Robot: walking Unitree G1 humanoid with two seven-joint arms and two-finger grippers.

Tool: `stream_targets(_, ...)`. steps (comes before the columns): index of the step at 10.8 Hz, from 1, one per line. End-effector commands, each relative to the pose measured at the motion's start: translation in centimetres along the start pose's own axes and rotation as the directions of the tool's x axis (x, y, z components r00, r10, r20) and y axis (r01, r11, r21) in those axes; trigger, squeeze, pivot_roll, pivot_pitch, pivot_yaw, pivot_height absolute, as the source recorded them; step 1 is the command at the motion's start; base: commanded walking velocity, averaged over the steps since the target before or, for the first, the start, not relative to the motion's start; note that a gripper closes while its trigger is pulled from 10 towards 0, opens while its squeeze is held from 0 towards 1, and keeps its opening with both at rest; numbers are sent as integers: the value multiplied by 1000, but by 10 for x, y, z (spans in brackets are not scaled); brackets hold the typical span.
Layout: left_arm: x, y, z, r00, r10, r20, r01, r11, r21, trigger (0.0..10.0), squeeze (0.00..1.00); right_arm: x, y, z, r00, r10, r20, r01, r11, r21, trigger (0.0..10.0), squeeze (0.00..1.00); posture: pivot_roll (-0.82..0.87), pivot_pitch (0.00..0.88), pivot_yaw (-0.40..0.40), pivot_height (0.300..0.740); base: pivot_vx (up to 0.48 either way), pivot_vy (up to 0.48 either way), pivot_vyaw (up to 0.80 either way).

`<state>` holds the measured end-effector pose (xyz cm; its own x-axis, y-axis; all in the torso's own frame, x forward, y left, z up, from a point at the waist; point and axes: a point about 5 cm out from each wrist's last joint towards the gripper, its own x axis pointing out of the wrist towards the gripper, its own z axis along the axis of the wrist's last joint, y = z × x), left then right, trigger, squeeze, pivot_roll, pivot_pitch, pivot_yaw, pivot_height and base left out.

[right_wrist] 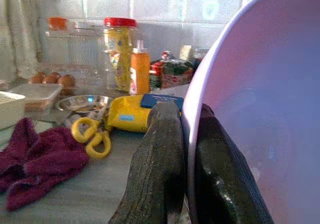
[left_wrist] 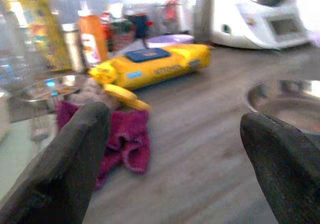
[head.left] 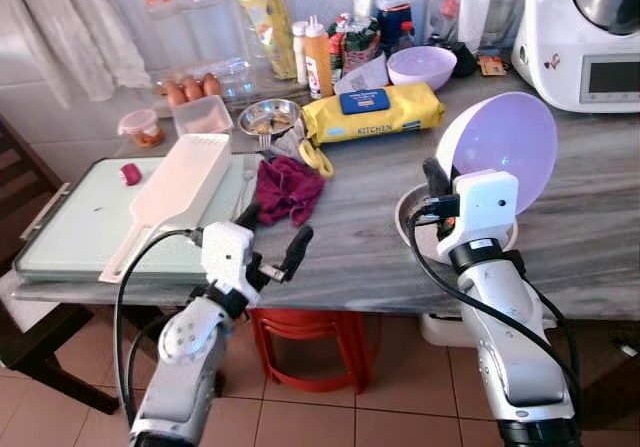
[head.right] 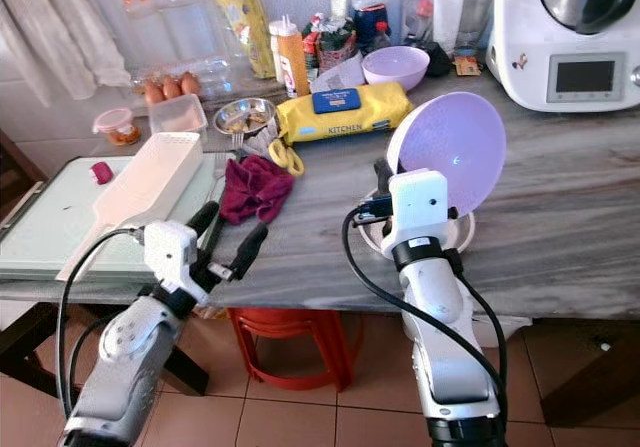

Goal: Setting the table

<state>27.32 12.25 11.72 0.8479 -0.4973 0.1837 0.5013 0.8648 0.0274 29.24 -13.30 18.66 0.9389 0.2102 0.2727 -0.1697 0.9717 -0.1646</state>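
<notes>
Though tilted upright, lilac bowl [head.left: 502, 137] glossy

1. Home kitchen. Grey marble-look counter [head.left: 380, 237] against a white tiled wall [right_wrist: 150, 3].
2. White countertop cooking machine [head.left: 585, 32] with a small screen stands at the counter's far right corner.
3. Left of the machine along the wall: a lilac bowl [head.left: 421, 65], sauce bottles [head.left: 318, 57], a red-lidded jar [head.left: 265, 17], eggs [head.left: 190, 89].
4. Before these on the counter: a yellow "KITCHEN" wipes pack [head.left: 373, 112].
5. Terracotta floor tiles [head.left: 330, 412] and a red stool [head.left: 305, 342] below the counter.
</notes>
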Motion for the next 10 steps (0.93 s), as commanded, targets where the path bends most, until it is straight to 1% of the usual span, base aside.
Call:
stream_targets(1,-4,1,4,999,-51,2,51,998,32,10000,0,9,6,8,997,73,19,-74,997,27,10000,0,-91,100,129,740,0,0,0)
stream_targets(2,-9,-1,4,994,-106,-16,107,993,43,10000,0,17,9,11,984,177,11,-177,984,14,10000,0,-88,108,126,740,0,0,0)
stream_targets(3,-15,-4,5,984,-176,-22,177,984,25,10000,0,27,10,11,961,277,-20,-277,961,-7,10000,0,-81,123,122,740,0,0,0)
stream_targets(4,-18,-6,5,976,-217,-37,217,976,20,10000,0,34,11,12,928,369,-42,-370,929,-22,10000,0,-76,131,116,740,0,0,0)
stream_targets(5,-22,-7,4,971,-236,-42,237,971,11,10000,0,39,11,9,895,439,-83,-441,898,3,10000,0,-70,137,110,740,0,0,0)
stream_targets(6,-26,-8,4,966,-255,-43,256,967,-3,10000,0,43,10,3,855,500,-141,-499,865,41,10000,0,-61,143,101,740,0,0,0)
stream_targets(7,-28,-10,5,962,-272,-37,272,962,-10,10000,0,45,10,0,828,533,-175,-534,844,47,10000,0,-59,144,99,740,0,0,0)
stream_targets(8,-30,-11,5,956,-293,-26,292,956,-19,10000,0,45,11,-5,790,574,-217,-579,814,45,10000,0,-55,144,93,740,0,0,0)
stream_targets(10,-34,-10,0,956,-292,-31,291,956,-24,10000,0,44,16,-8,738,637,-223,-640,765,69,10000,0,-55,141,93,740,0,0,0)
